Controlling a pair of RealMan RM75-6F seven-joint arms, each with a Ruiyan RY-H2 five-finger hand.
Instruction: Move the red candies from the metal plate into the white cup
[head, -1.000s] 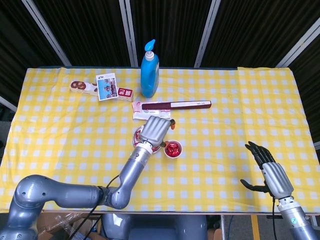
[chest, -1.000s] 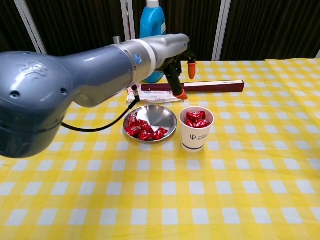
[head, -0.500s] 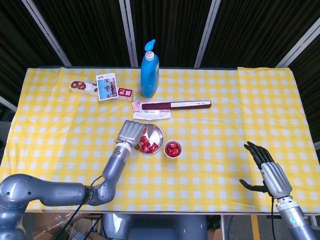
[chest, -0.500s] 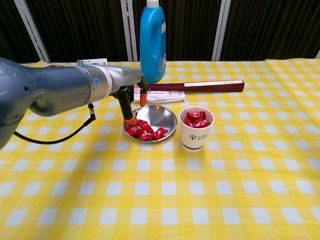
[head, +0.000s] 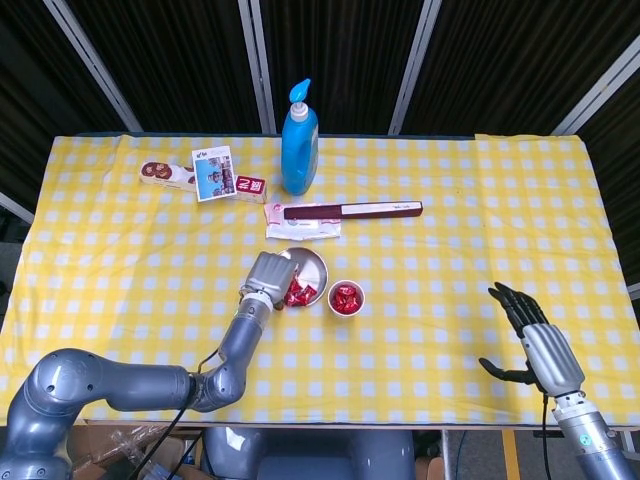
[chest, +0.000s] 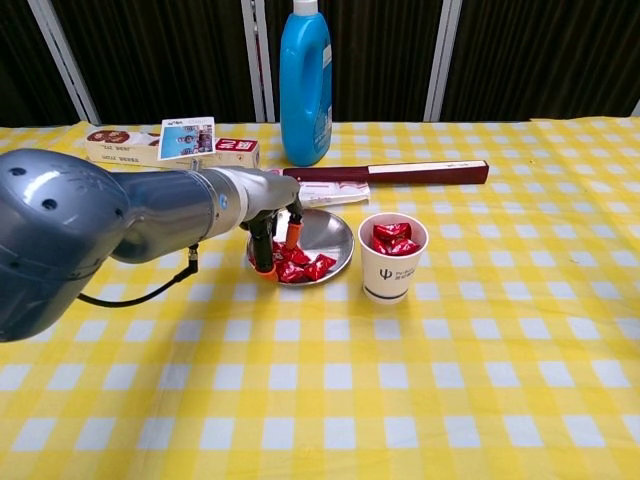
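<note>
The metal plate (head: 313, 262) (chest: 331, 232) sits mid-table with several red candies (head: 299, 293) (chest: 303, 266) heaped on its near left side. Just right of it stands the white cup (head: 346, 299) (chest: 391, 272), with red candies (chest: 392, 237) inside. My left hand (head: 268, 279) (chest: 272, 240) reaches down over the plate's left rim; its orange fingertips (chest: 293, 238) stand apart and touch the candy heap, and no candy is lifted. My right hand (head: 535, 341) hovers open by the table's front right edge, seen only in the head view.
A blue pump bottle (head: 299, 141) (chest: 306, 85) stands behind the plate. A long dark red box (head: 352, 210) (chest: 400, 172) and a white packet (head: 303, 231) lie between them. Snack boxes and a card (head: 212, 173) (chest: 186, 138) lie at the back left.
My left hand swung from over the plate's right side, near the cup, back to the plate's left side, then dropped lower until its fingertips reached the candies. The right hand has stayed put.
</note>
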